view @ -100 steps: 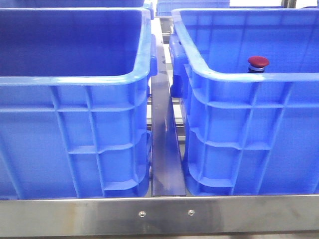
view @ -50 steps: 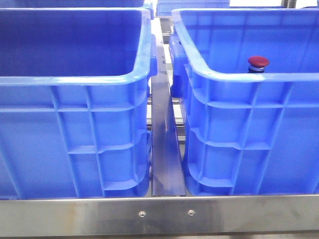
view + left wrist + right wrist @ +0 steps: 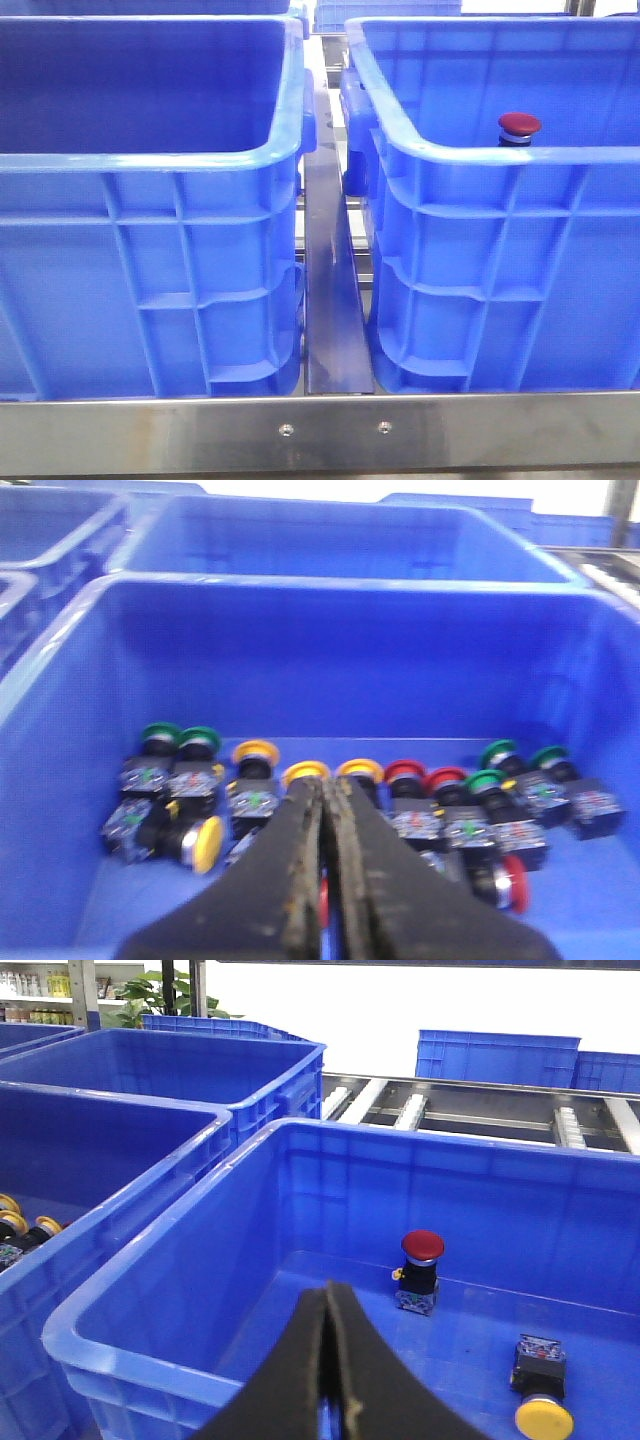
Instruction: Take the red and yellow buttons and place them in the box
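Both claws are staying pressed together — holding nothing.
The domed red button [image 3: 421, 1258] and yellow button [image 3: 541, 1398] are lying inside the glossy ribbed box [image 3: 150, 1352].

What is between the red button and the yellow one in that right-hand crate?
Nothing: in the right wrist view, only bare blue crate floor separates the upright red button from the tipped yellow button.

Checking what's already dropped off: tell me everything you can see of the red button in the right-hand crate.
The red button stands upright on the floor of the right blue crate, domed dark-red cap on top, a silver collar beneath it, then a dark body with a small multicoloured label at its base. In the front view only its cap and collar peek over the crate's near rim. Nothing grips it; it stands apart from a yellow button lying on its side nearby.
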Controlling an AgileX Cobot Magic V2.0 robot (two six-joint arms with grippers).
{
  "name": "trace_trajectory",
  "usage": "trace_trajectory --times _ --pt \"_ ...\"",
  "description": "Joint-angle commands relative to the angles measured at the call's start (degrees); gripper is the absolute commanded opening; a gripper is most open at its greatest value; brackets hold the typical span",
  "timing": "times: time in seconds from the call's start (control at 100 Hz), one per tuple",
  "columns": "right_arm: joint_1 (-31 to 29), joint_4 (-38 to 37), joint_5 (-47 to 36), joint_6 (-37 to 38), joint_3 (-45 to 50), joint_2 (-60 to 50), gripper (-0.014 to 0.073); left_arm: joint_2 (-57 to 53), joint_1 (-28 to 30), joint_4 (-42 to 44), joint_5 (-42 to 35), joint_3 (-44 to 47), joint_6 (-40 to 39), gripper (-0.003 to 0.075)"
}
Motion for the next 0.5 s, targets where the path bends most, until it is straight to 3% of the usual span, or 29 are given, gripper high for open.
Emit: trace_trajectory --times 0.0,0.26,0.38,0.49 --pt "0.0 1.2 -2.7 -0.4 -1.4 0.8 -0.0101 -0.7 1.1 -0.4 -6.6 0.9 -0.7 -0.002" --pt "0.0 1.2 -2.7 -0.4 -1.4 0.8 -0.0101 -6.6 3.7 -0.4 -7.5 7.9 -0.7 -0.002" --pt "0.0 1.2 -2.7 -0.4 -1.4 0.8 -0.0101 -10.8 5.0 -0.4 -12.0 12.1 -0.7 -0.002" --pt "0.0 1.2 -2.6 -0.4 -1.4 0.8 -0.0101 -11.8 5.0 -0.4 -7.5 12.0 -0.7 -0.002"
